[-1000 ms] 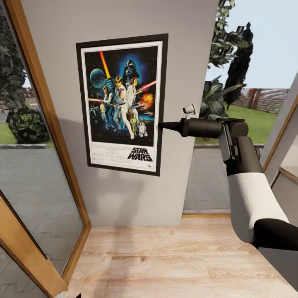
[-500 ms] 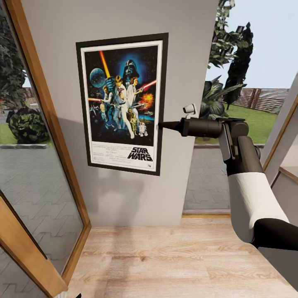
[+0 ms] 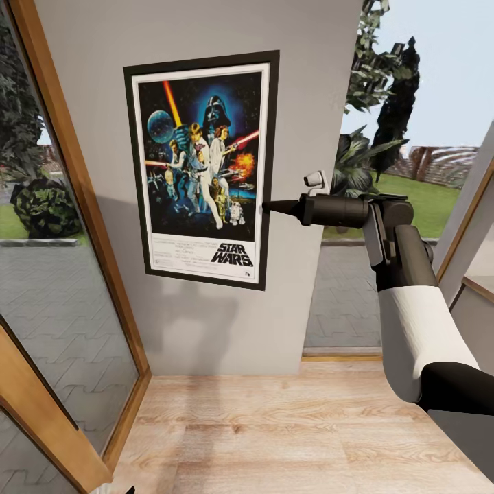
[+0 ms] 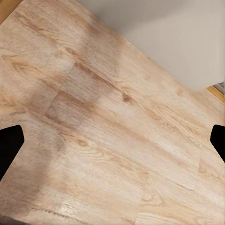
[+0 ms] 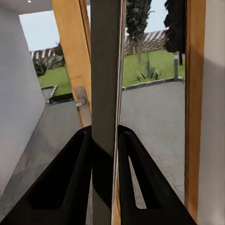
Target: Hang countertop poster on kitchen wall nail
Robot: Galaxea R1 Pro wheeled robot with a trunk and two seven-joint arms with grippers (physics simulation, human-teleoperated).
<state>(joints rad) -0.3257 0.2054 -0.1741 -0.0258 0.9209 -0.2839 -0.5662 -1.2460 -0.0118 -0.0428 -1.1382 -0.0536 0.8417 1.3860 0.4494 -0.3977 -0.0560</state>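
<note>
Poster (image 3: 202,168): upright rectangle in a black frame with a thin white border, colourful figures on dark blue, "STAR WARS" logo low on the sheet. It is held in the air in front of the grey wall panel (image 3: 302,82), well above the floor, slightly tilted. In the right wrist view it appears edge-on as a thin dark vertical strip (image 5: 104,93).

Right gripper (image 3: 267,206): at the end of an outstretched black-and-white arm, reaching across from the right side of the head view to the poster's right edge at about mid-height. In the right wrist view its two black fingers (image 5: 70,183) are closed on the frame, one on each side, pinching the edge-on poster between them.

Left gripper (image 4: 112,140): pointing down at the floor; two dark fingertips sit at opposite edges of the left wrist view, spread wide, with nothing between them.

Wood floor (image 3: 288,439): pale planks, meeting the base of the wall panel.

Wooden window frame (image 3: 75,185): warm orange-brown, slanting along the left of the wall panel, glass beside it.

Garden beyond the glass (image 3: 412,185): lawn, shrubs, dark trees, a fence and paved ground.
</note>
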